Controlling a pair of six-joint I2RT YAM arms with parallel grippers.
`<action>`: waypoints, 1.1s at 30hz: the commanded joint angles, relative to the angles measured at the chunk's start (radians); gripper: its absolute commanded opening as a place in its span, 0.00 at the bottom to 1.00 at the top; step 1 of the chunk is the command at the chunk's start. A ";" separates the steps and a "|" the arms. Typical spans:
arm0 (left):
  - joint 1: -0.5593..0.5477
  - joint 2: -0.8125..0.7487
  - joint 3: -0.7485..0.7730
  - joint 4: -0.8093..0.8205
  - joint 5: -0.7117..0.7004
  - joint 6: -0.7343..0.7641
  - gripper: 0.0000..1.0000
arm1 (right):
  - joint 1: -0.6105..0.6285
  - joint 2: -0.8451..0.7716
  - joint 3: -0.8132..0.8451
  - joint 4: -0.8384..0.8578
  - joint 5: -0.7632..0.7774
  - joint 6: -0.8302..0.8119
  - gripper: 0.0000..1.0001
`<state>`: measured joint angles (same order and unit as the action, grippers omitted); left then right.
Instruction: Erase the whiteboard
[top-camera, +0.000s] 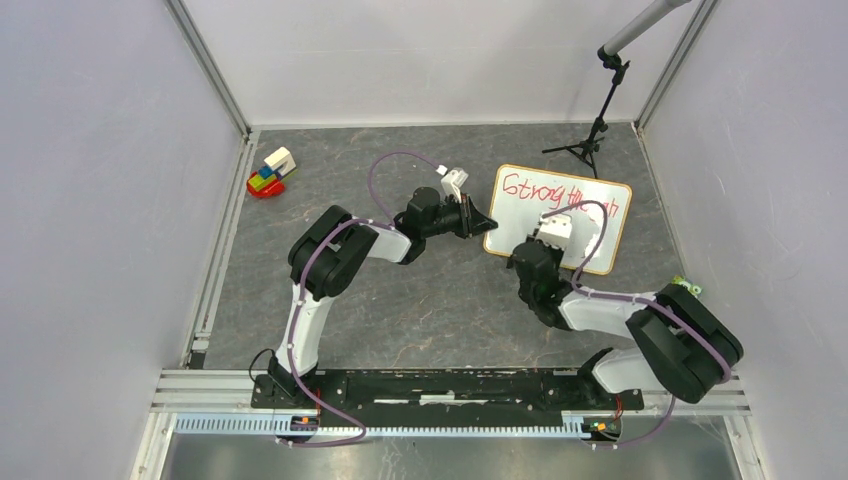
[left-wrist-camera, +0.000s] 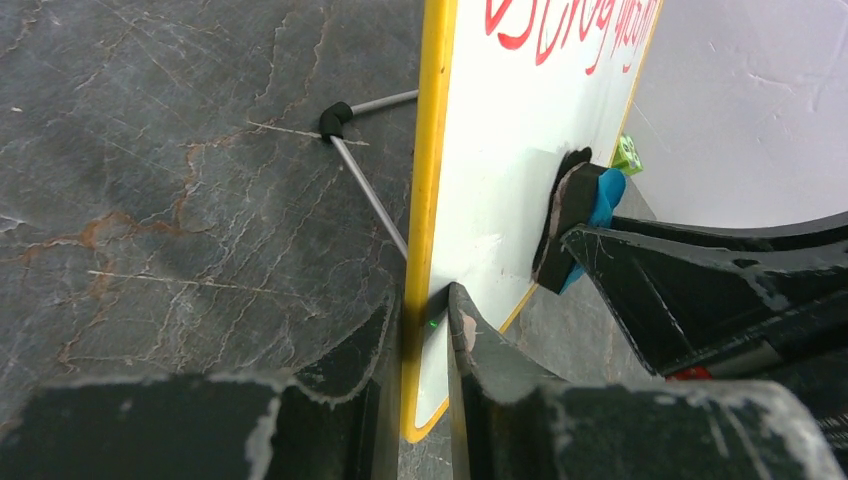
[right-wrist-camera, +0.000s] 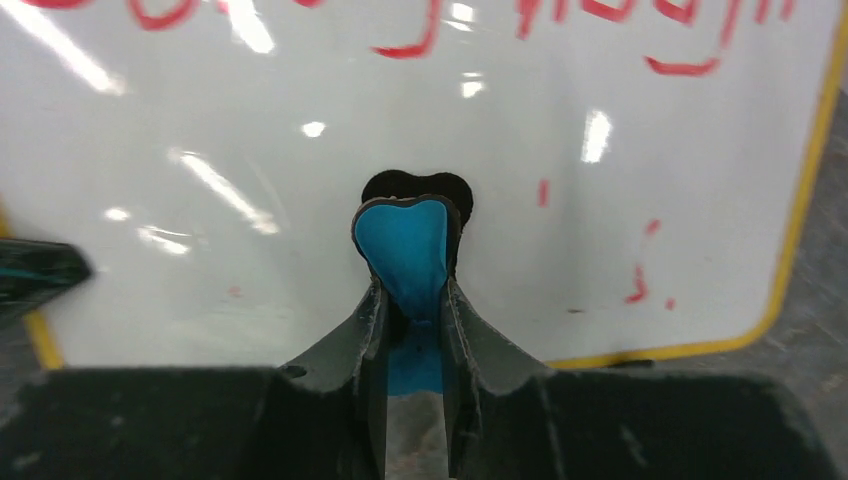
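The whiteboard, white with a thin yellow frame, lies at the middle right with red writing along its far side. My left gripper is shut on the whiteboard at its left edge, one finger on each face. My right gripper is shut on a blue eraser whose dark pad presses against the whiteboard below the writing. From the left wrist the eraser shows flat against the board. Small red specks sit to the right of the eraser.
A toy of coloured blocks on a red base stands at the far left. A black tripod stand rises behind the board, one leg close to its edge. A small green object lies by the right wall. Walls enclose three sides.
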<state>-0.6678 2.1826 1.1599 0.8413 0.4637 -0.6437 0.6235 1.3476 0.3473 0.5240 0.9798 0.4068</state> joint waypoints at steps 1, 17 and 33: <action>0.004 -0.038 -0.005 -0.041 -0.037 0.061 0.02 | 0.022 0.019 0.082 0.073 -0.039 -0.025 0.00; 0.005 -0.040 -0.005 -0.042 -0.037 0.058 0.02 | -0.331 -0.184 -0.178 -0.060 -0.141 0.280 0.00; 0.000 -0.035 0.007 -0.055 -0.034 0.064 0.02 | -0.418 -0.253 -0.101 0.014 -0.405 0.153 0.00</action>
<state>-0.6750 2.1811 1.1599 0.8379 0.4648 -0.6434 0.1673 1.0782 0.1631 0.5419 0.6449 0.6720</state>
